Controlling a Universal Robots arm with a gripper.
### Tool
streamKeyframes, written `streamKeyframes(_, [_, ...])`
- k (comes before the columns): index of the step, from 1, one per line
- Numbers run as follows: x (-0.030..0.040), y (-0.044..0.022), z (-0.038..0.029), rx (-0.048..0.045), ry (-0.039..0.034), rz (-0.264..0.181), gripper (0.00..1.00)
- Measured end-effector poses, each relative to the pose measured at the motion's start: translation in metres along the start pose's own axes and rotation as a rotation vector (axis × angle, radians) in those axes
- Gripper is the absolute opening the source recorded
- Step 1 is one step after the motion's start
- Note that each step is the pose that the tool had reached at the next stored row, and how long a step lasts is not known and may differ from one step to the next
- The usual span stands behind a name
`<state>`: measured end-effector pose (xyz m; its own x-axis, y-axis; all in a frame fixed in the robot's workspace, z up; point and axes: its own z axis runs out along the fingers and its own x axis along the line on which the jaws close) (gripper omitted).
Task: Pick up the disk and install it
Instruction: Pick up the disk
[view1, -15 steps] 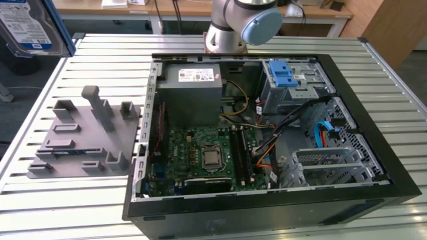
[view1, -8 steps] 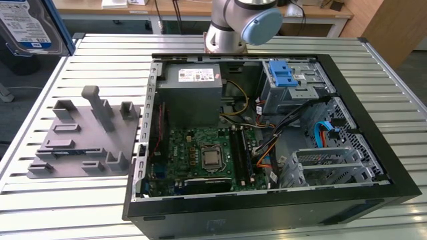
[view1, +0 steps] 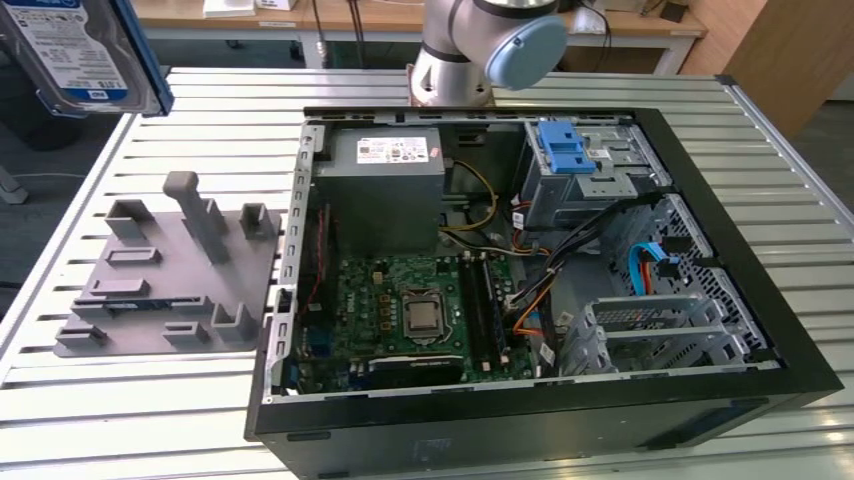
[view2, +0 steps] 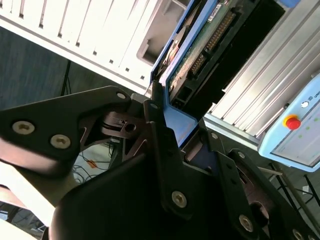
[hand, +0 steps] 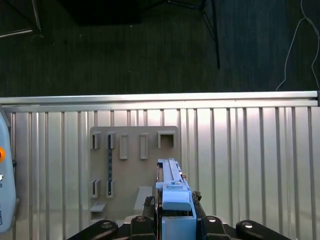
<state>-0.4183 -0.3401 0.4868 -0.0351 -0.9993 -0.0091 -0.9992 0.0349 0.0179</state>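
Slatted table (hand: 250, 160) beneath — jaws clamp the disk (hand: 172, 182), label (view1: 78, 55) facing the exterior view.

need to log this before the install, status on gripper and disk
Gripper shut on the disk, at its blue bracket. Disk held in the air over the grey fixture, not in the open case. Nothing seen blocking it.

The flat rectangular silver-grey disk (view1: 74, 50), white-and-blue labelled, is being framed in blue plastic within the matte black metal gripper (hand: 174, 210). Beneath the gripper, a plain grey plastic fixture plate (hand: 132, 170) is being set off against a white ribbed metal table (hand: 250, 165).
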Motion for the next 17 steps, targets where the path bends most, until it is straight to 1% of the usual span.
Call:
streamKeyframes(3, [-0.0002, -0.0106, -0.0002, 0.0001, 0.0000, 0.000, 0.36])
streamKeyframes(7, [-0.0005, -0.0192, -0.0003, 0.0000, 0.0000, 0.000, 0.36])
streamKeyframes(17, [-0.0010, -0.0323, -0.0005, 0.0000, 0.0000, 0.000, 0.36])
